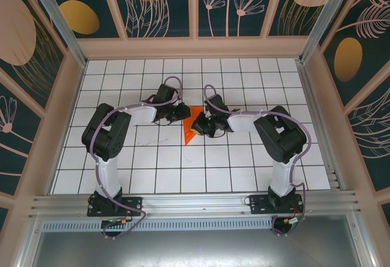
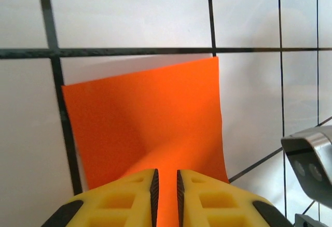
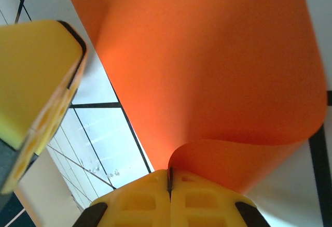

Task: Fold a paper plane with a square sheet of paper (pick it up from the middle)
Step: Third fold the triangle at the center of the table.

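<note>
Only the right gripper [image 3: 169, 178] pinches the thin orange-red square sheet of paper [image 2: 150, 118]. It is only bent. The folding is not done yet.

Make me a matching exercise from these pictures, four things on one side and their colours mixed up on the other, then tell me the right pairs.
Things:
1. square sheet of paper
2. left gripper's fingers
3. table
4. back wall

Colours:
A. white with black grid lines
B. dark teal with plant motifs
C. yellow
D. bright orange-red

Right pairs: 1-D, 2-C, 3-A, 4-B.
</note>
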Controlling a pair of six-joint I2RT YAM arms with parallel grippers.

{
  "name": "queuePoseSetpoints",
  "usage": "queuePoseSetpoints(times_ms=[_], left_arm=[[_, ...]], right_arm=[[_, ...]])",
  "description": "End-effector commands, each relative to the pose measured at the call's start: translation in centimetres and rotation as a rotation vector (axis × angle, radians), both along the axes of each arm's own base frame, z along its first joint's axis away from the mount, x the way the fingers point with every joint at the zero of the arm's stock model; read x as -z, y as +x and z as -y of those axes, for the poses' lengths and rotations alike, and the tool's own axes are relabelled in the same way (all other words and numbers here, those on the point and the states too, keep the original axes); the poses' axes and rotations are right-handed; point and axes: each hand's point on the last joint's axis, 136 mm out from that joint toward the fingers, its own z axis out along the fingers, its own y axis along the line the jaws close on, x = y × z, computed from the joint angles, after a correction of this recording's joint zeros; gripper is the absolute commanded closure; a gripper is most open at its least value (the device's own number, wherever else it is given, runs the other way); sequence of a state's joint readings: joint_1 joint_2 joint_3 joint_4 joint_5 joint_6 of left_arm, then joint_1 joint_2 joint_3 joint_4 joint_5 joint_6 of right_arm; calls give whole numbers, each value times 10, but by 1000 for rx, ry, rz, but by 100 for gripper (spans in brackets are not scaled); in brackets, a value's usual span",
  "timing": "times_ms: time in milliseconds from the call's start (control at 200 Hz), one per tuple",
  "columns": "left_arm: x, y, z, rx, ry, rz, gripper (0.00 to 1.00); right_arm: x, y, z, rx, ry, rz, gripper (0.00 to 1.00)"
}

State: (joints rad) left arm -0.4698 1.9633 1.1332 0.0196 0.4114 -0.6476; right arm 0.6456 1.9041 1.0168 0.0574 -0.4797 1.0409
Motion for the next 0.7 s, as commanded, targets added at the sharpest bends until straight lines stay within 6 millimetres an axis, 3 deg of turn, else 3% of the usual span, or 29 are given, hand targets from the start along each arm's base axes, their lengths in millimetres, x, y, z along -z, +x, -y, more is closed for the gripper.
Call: queuePoseSetpoints(times_ms=[0,305,696], left_arm=[[4,-1,-3,-8,-4,-22,81],[30,-10,-7,-6,31,-90,85],[33,-11,-8,-3,38,-98,86]], right_arm=[[0,5,-9,-32,4,37,100],[2,7,-9,-48,-21,48,100],[9,4,-9,-66,-37,36,100]])
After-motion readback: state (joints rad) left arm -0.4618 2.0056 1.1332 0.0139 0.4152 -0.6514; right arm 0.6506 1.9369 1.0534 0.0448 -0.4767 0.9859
